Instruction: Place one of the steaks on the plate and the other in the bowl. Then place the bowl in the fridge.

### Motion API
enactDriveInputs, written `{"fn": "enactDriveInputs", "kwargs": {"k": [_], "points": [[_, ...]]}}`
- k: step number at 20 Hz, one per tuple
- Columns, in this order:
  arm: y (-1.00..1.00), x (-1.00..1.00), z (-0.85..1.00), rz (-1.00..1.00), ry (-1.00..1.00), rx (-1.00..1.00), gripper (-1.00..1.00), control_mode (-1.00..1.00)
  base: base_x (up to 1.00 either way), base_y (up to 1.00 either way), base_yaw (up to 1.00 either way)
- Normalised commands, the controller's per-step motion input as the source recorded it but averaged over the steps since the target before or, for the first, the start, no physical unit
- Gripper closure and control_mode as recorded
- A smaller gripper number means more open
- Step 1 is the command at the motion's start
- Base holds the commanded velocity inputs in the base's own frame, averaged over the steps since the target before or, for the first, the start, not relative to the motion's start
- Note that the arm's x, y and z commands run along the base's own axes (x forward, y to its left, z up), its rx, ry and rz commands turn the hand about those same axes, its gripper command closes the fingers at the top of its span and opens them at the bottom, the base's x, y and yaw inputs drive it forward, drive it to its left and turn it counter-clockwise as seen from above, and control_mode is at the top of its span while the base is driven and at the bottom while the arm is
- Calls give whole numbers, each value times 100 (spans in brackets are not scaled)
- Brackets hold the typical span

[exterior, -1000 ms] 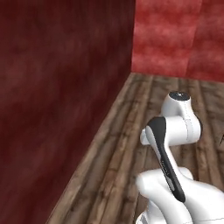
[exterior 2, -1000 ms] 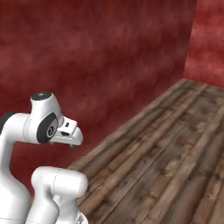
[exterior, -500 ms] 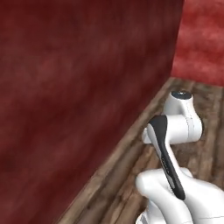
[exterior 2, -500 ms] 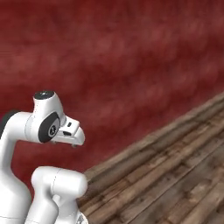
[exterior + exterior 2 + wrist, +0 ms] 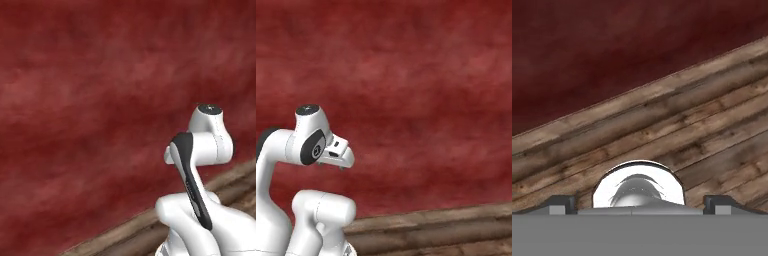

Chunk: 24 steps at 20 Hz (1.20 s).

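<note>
The steaks, the plate, the bowl and the fridge are out of view. My arm (image 5: pixel 200 150) is folded up close over the base, with its hand (image 5: pixel 336 152) tucked in and pointing down at the floor. In the hand view my gripper (image 5: pixel 641 204) is open: its two dark fingertips (image 5: pixel 562 202) stand far apart at the bottom, with nothing between them.
A dark red wall (image 5: pixel 75 100) stands right in front of the base and spans both base views. A strip of wooden plank floor (image 5: pixel 446 230) runs along its foot and lies under the hand (image 5: pixel 687 130).
The whole picture has shifted: the base has turned toward the red wall, so the room's corner and most of the floor have slid out of view. The arm keeps its folded pose, gripper open.
</note>
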Motion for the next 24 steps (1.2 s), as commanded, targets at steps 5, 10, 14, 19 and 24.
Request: {"fn": "enactDriveInputs", "kwargs": {"k": [5,10,14,19,24], "points": [[0,0,0,0,0,0,-100,100,44,11,86],[0,0,0,0,0,0,-100,100,-1,6,75],[0,0,0,0,0,0,-100,100,-1,19,53],[0,0,0,0,0,0,-100,100,0,69,78],[0,0,0,0,0,0,-100,100,0,40,93]]}}
